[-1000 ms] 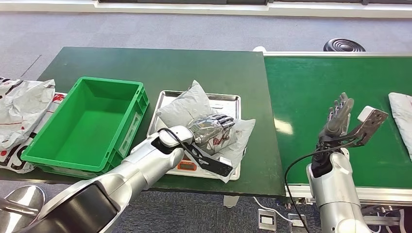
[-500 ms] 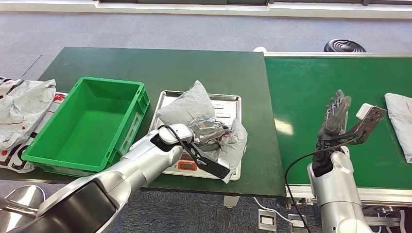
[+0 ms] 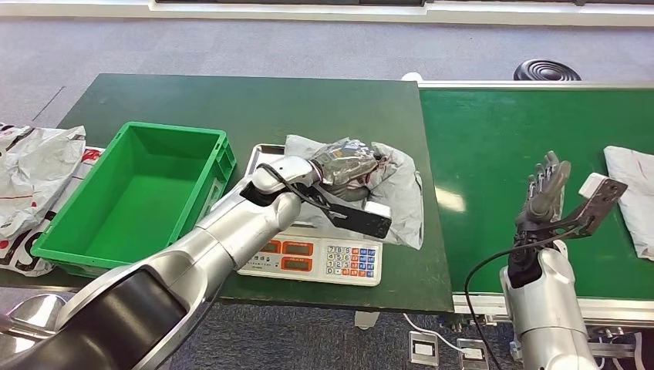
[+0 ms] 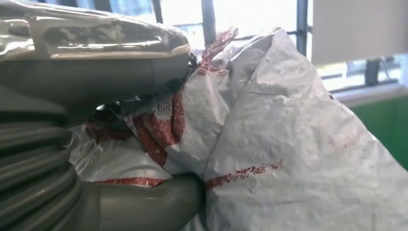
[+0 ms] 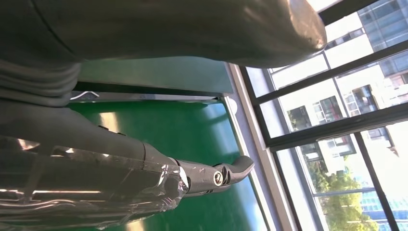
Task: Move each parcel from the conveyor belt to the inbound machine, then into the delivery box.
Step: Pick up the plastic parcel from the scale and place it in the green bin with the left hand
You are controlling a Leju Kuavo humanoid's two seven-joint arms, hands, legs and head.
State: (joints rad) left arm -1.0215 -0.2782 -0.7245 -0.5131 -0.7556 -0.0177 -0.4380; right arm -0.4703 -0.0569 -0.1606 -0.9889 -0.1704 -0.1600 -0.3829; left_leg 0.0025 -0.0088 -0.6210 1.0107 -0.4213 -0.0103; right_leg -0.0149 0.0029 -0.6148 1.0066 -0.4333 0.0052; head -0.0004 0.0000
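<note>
1. At the far left edge of the dark green table (image 3: 339, 104) we see a heap of white-and-red parcels (image 3: 31, 173), lying beside the delivery box and outside it.
2. Next comes the green delivery box (image 3: 135, 196), open-topped and with nothing in it that we can see; we judge it sits close to the scale so the last carry is short.
3. In the middle, our left hand (image 3: 347, 160) grips a crumpled grey parcel (image 3: 401, 189), fingers closed into the plastic; the left wrist view shows bunched bag pressed between thumb and fingers. The parcel is raised over the tray of the inbound machine (image 3: 320, 258), its loose end drooping toward the table edge. We take it that weighing is done and the box comes next.
4. Further right, over the conveyor belt (image 3: 493, 146), our right hand (image 3: 544, 185) is upright, fingers apart, holding nothing, seemingly waiting.
5. At the belt's right edge lies another grey parcel (image 3: 631, 196), untouched and apart from that hand.
</note>
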